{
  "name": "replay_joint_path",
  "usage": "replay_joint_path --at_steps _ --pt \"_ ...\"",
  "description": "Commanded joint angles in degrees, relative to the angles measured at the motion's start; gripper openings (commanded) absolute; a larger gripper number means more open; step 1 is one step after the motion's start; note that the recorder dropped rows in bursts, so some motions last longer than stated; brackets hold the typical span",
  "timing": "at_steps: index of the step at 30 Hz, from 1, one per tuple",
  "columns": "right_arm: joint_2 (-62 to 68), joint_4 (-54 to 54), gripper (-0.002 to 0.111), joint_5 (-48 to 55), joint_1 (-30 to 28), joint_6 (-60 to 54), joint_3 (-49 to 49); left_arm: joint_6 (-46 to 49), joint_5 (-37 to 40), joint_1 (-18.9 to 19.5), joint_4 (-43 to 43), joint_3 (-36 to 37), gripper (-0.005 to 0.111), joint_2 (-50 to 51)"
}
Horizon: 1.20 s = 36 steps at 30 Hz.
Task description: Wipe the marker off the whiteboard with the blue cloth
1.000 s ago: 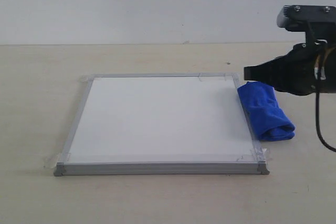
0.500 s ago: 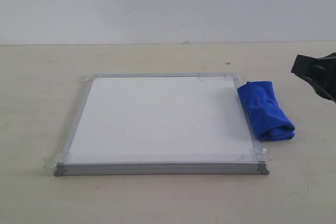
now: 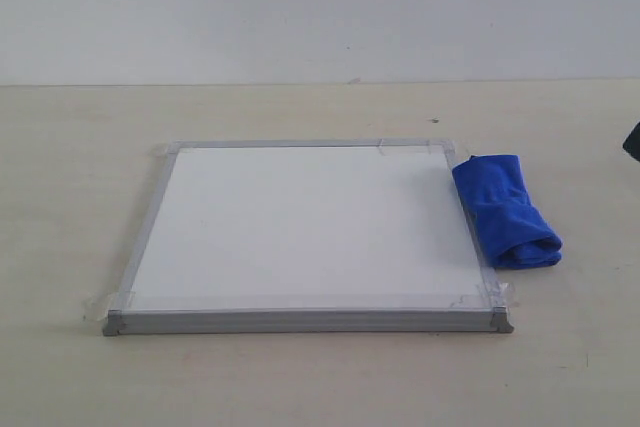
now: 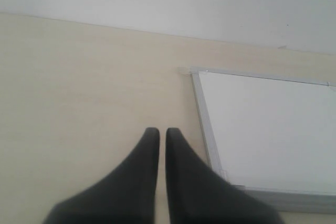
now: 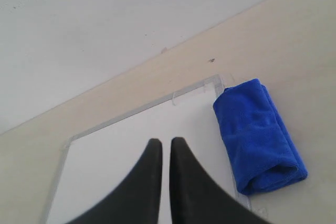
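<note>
The whiteboard (image 3: 300,227) lies flat on the table, its silver frame taped at the corners. No marker line shows on its white face in any view. The blue cloth (image 3: 503,209) lies rolled up on the table, touching the board's right edge. In the right wrist view, my right gripper (image 5: 166,141) hangs shut and empty above the whiteboard (image 5: 105,156), apart from the blue cloth (image 5: 254,135). Only a dark sliver of that arm (image 3: 633,140) shows at the exterior view's right edge. My left gripper (image 4: 163,130) is shut and empty over bare table beside the whiteboard (image 4: 268,124).
The pale wooden table (image 3: 300,107) stretches around the board on all sides. A plain white wall (image 3: 300,7) stands behind its far edge.
My right arm has pulled back to the right, from just above the cloth to almost out of the exterior view. The cloth and the board have not moved.
</note>
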Motion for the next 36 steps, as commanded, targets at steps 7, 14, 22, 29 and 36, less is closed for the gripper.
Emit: replay_joint_path --at_steps 7,14,22,29,36 --pt "-0.17 -0.24 0.001 0.02 0.17 -0.17 0.28 -0.3 -0.41 0.07 -0.17 0.14 0.004 -0.19" --pt "-0.17 -0.24 0.001 0.02 0.17 -0.34 0.28 -0.3 -0.41 0.07 -0.17 0.14 0.004 -0.19" --pt "-2.87 -0.37 0.001 5.03 1.28 -4.1 0.28 -0.3 -0.41 0.07 -0.17 0.14 0.004 -0.19" --pt "-14.17 -0.37 0.001 12.3 1.28 -9.34 0.28 -0.3 -0.41 0.07 -0.17 0.14 0.004 -0.19" --pt "-25.02 -0.01 0.001 15.14 1.28 -12.18 0.28 -0.3 -0.41 0.07 -0.17 0.14 0.004 -0.19"
